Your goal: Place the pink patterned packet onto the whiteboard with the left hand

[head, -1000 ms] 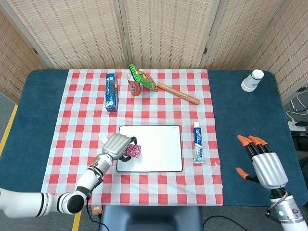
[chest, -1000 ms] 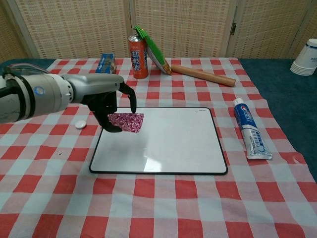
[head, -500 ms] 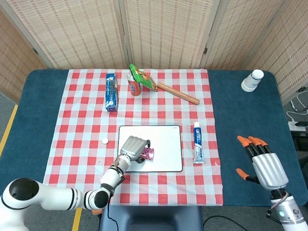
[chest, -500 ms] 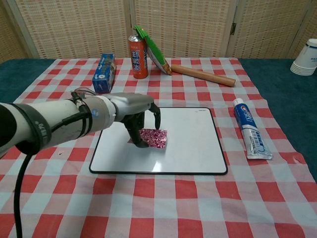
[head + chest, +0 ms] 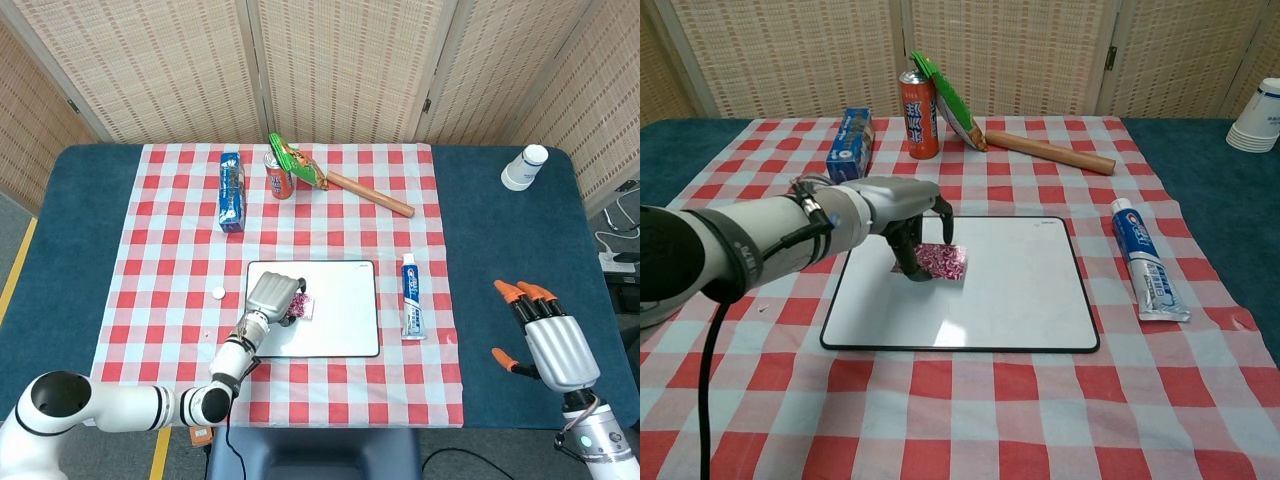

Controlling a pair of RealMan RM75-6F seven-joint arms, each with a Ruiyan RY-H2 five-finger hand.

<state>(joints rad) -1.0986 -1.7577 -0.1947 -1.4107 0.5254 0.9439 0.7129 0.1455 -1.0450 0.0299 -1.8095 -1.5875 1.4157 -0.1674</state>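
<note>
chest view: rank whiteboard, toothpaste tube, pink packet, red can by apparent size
1. whiteboard, clearly largest.
2. toothpaste tube and red can: look alike; the can stands farther back, so unsure.
3. pink packet, smallest, partly covered by the left hand.

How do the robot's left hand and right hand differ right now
The left hand is over the whiteboard, fingers curled around the pink patterned packet; the right hand holds nothing, fingers spread. The left is over the whiteboard, the right over bare blue table. Both have silver backs.
</note>
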